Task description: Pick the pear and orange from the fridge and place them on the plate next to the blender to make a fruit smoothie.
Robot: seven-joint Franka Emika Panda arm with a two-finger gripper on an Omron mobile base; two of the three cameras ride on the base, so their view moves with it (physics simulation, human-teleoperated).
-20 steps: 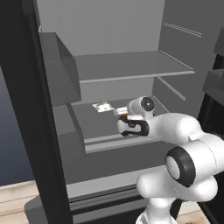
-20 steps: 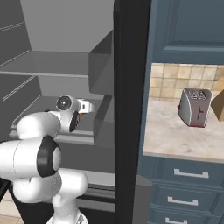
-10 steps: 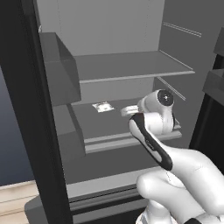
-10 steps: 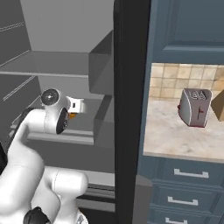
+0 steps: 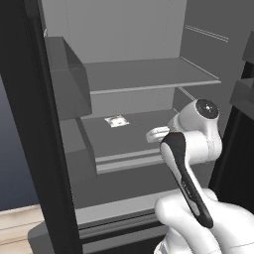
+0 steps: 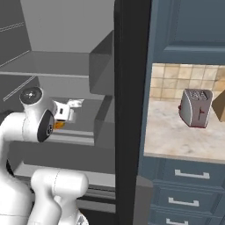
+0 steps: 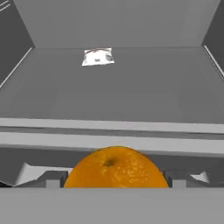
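So the fridge (image 5: 30, 124) is standing wide open, grey inside, black edge running down the near left in the left base view. The white arm (image 5: 193, 139) reaches in over the middle shelf (image 5: 129, 134). Off to the right of the fridge there's the bench (image 6: 184, 136) with a silver toaster (image 6: 195, 107) sitting on it against the tiled wall. The gripper (image 6: 66, 112) is out in front of that middle shelf, and the orange (image 7: 116, 168) sits right between its fingers in the hand view, so it looks like it has the orange in its grip, closed about as far as the fruit allows. A small white packet (image 7: 98, 57) lies at the far back of the shelf, well apart from the orange.
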